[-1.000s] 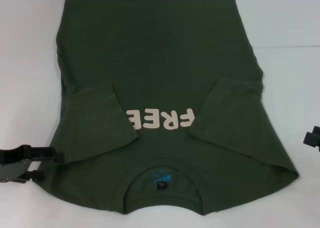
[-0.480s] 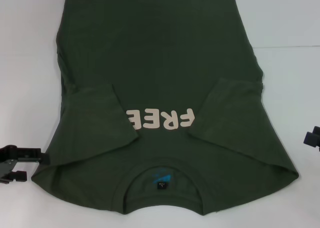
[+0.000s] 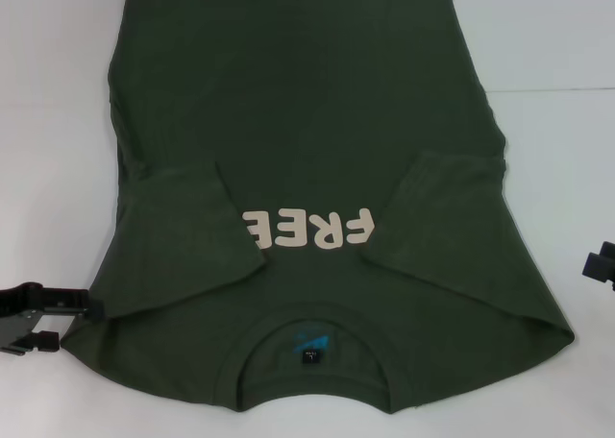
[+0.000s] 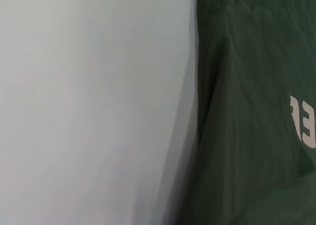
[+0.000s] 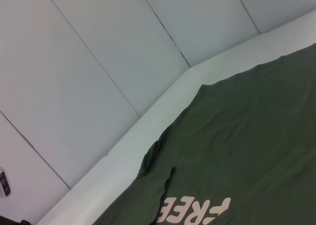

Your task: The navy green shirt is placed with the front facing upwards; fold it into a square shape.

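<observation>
On our plain white desk [image 3: 58, 121] lies the dark olive-green cotton shirt [image 3: 307, 121], sleeves folded inward. Our left gripper [image 3: 60, 321] touches its corner with fingers parted; we cannot tell our right gripper's [image 3: 602, 263] finger state.

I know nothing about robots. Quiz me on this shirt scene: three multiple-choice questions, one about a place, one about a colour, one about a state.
1. Where is the left gripper?
A. On the lettering
B. At the shirt's near left corner, by the shoulder
C. Over the far hem

2. What colour is the FREE lettering?
A. Cream
B. Red
C. Black

3. How do the sleeves lie?
A. Spread outward
B. Rolled up
C. Folded in over the front

Answers:
1 B: the head view shows it at the shirt's edge, low on the left; the right gripper sits apart at the right border.
2 A: pale cream letters on dark green cloth.
3 C: the left sleeve and right sleeve both lie on the chest, flanking the lettering.
</observation>
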Action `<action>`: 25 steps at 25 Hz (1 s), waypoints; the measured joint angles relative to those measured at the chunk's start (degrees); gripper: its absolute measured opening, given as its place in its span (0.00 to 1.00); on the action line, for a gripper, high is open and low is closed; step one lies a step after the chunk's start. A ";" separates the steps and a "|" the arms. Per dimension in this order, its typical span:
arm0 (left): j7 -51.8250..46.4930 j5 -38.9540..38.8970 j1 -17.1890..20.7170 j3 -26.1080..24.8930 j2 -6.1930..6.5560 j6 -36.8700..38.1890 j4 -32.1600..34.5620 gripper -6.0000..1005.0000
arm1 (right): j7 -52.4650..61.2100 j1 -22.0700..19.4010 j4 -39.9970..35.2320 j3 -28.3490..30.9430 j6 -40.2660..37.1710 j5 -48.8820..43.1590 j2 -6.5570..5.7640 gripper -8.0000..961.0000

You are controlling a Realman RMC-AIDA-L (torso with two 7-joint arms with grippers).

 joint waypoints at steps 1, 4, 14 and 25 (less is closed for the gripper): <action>0.00 0.00 -0.02 0.00 -0.01 -0.05 -0.01 0.90 | 0.00 0.00 0.00 -0.02 -0.01 0.00 0.00 0.83; -0.02 0.00 -0.06 0.01 -0.01 -0.18 -0.16 0.90 | 0.00 0.00 0.05 -0.04 -0.05 0.00 0.00 0.83; -0.09 -0.01 -0.08 1.38 0.02 -0.97 -0.43 0.90 | 0.08 0.00 0.07 -0.03 -0.23 0.00 0.09 0.83; -0.08 0.59 -0.15 1.46 0.04 -1.87 -0.33 0.90 | 0.09 0.08 0.08 -0.03 -0.23 -0.01 0.17 0.83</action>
